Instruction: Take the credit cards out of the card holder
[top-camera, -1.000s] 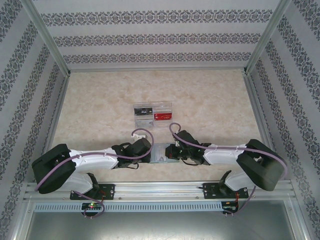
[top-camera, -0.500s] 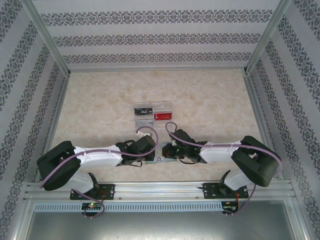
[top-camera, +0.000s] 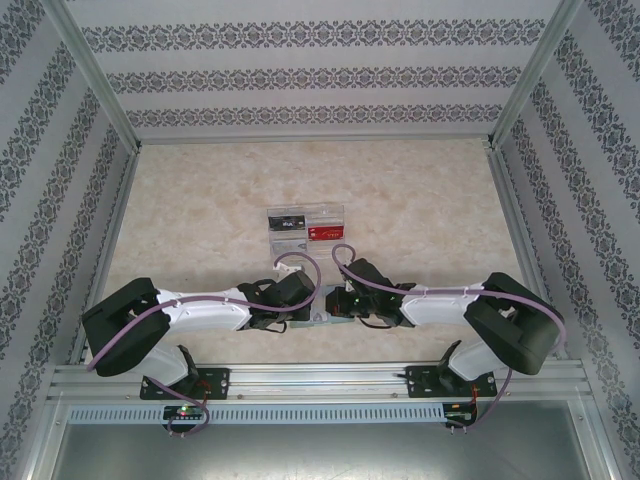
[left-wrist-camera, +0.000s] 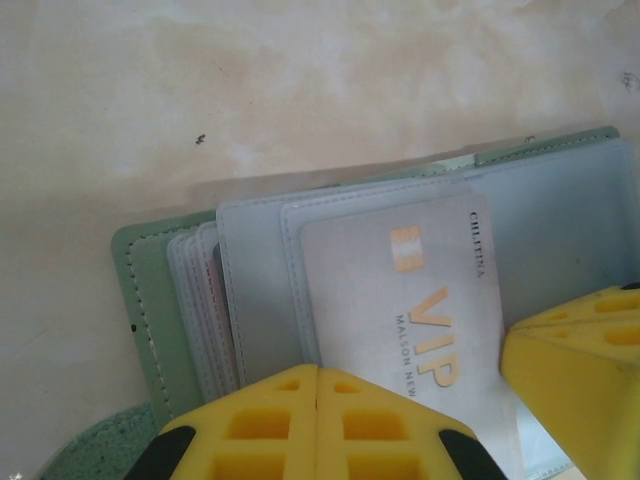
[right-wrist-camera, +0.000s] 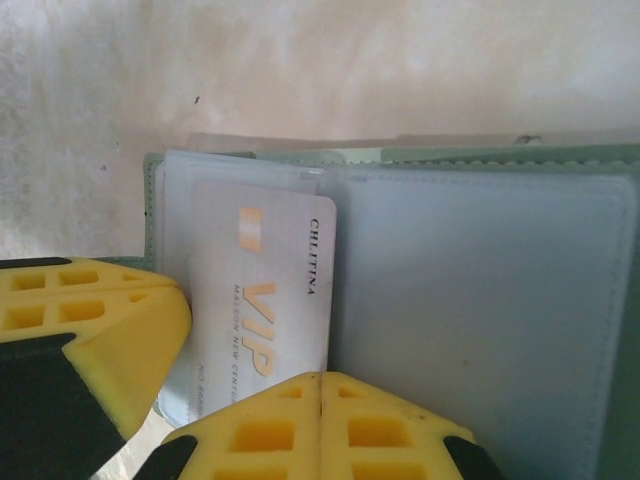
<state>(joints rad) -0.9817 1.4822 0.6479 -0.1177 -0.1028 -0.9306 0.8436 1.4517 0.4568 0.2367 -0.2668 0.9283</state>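
The card holder (left-wrist-camera: 140, 300) lies open on the table, green outside with pale blue-grey sleeves (right-wrist-camera: 480, 300) inside. A silver-white credit card (left-wrist-camera: 420, 300) with gold "VIP" lettering sits in a clear sleeve, also in the right wrist view (right-wrist-camera: 265, 300). My left gripper (left-wrist-camera: 318, 375) is shut, its yellow tips pressed together over the card's near edge. My right gripper (right-wrist-camera: 320, 382) is shut too, beside the card on the blue-grey page. In the top view both grippers (top-camera: 305, 312) (top-camera: 335, 306) meet over the holder (top-camera: 318, 319). Whether either pinches a sleeve I cannot tell.
A clear plastic tray (top-camera: 305, 228) stands just beyond the holder, with a red card (top-camera: 325, 232) and a black one (top-camera: 287, 222) in it. Patterned walls and metal posts enclose the marbled table (top-camera: 200, 200).
Both grippers have closed in on the holder from either side. The left gripper's narrow gap has shut fully. The tray has not moved.
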